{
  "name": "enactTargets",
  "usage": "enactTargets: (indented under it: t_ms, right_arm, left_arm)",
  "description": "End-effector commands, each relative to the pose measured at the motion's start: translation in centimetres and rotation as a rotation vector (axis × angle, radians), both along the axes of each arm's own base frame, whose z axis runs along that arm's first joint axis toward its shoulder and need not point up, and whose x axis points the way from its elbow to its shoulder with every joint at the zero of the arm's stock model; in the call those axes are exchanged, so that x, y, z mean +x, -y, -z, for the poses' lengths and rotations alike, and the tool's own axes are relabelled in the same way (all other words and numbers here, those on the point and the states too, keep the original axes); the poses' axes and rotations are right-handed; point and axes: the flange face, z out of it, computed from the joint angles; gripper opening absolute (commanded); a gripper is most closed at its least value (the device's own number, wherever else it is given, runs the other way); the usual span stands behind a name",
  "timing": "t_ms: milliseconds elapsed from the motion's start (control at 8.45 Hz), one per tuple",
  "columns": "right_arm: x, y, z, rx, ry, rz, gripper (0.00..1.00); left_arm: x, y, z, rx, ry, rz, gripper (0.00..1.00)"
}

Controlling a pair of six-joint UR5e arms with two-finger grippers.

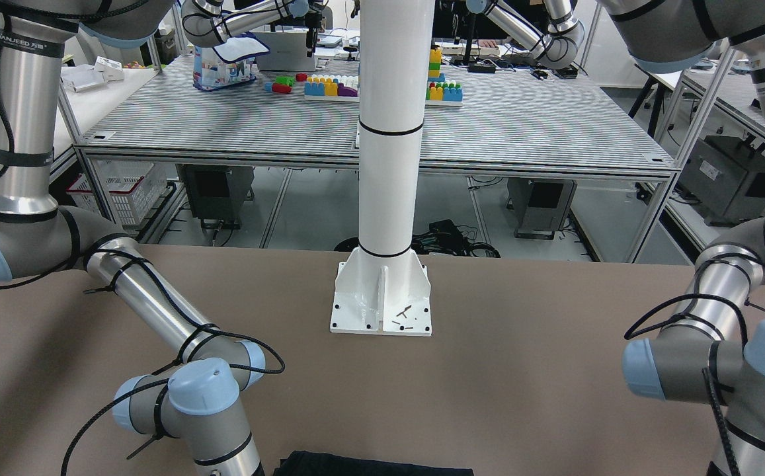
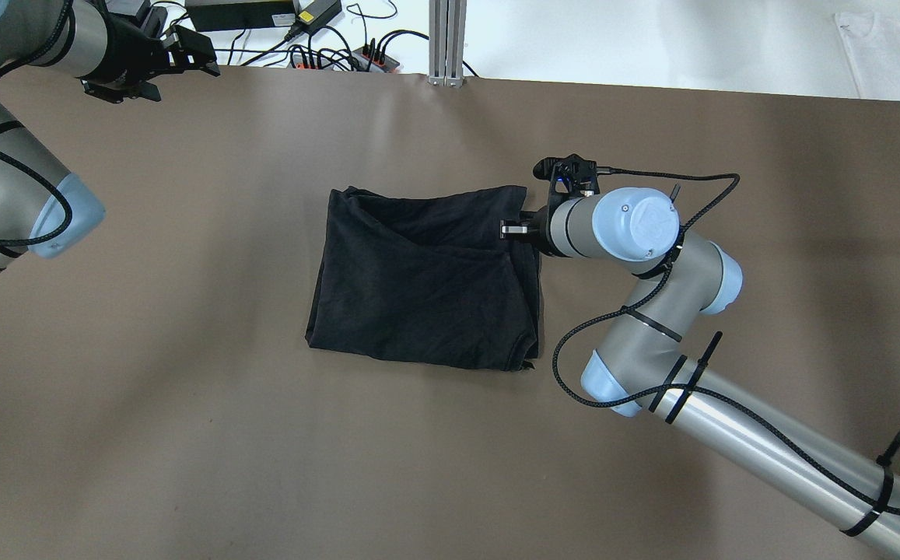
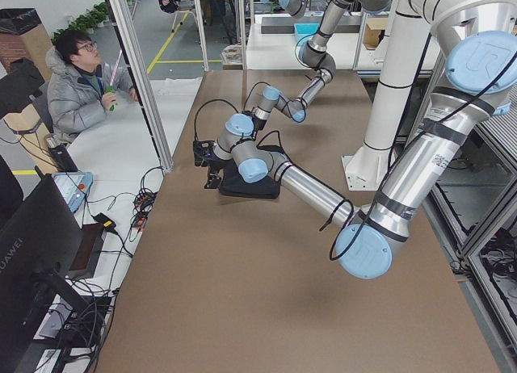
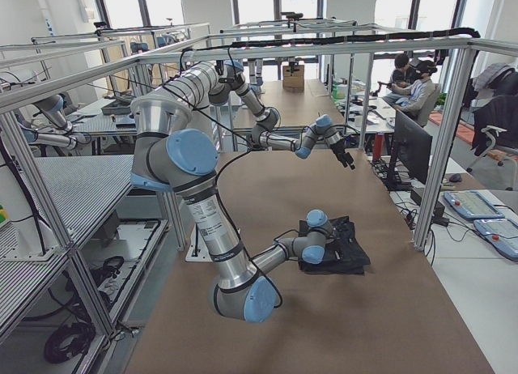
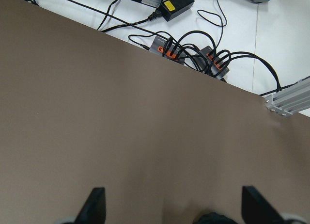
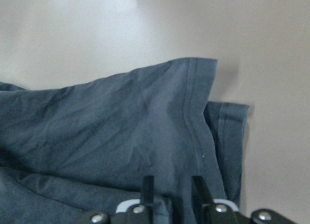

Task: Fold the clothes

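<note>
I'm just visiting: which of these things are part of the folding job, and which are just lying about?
Part of the job:
black cloth
right claw, opening above the cloth's edge
left claw, open, well away from the cloth

Just lying about:
power strips with their cables
white pole
toy blocks

Just in front of the white pole base (image 1: 381, 301), the black cloth (image 1: 372, 464) is cut off by the bottom edge. Whether the right tool (image 6: 172, 181) actually pinches it cannot be told.
</note>
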Motion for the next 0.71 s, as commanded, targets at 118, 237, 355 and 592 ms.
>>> enactTargets:
  t_ms: [118, 237, 355, 592]
  right_arm:
    - [9.1, 5.5, -3.3, 0.099, -0.139, 0.047, 0.95]
    - [13.0, 7.6, -5.1, 0.079, -0.201, 0.053, 0.95]
    - [18.3, 9.9, -6.7, 0.071, -0.281, 0.100, 0.95]
    - [30.5, 12.4, -11.8, 0.088, -0.454, 0.243, 0.95]
  left_arm:
    - [-2.8, 0.8, -1.0, 0.049, 0.065, -0.008, 1.00]
    - [-4.0, 0.7, -3.3, 0.066, 0.119, -0.027, 1.00]
    - [-5.8, 0.3, -6.2, 0.084, 0.178, -0.051, 1.00]
    - [-12.2, 1.0, -10.3, 0.175, 0.357, -0.106, 1.00]
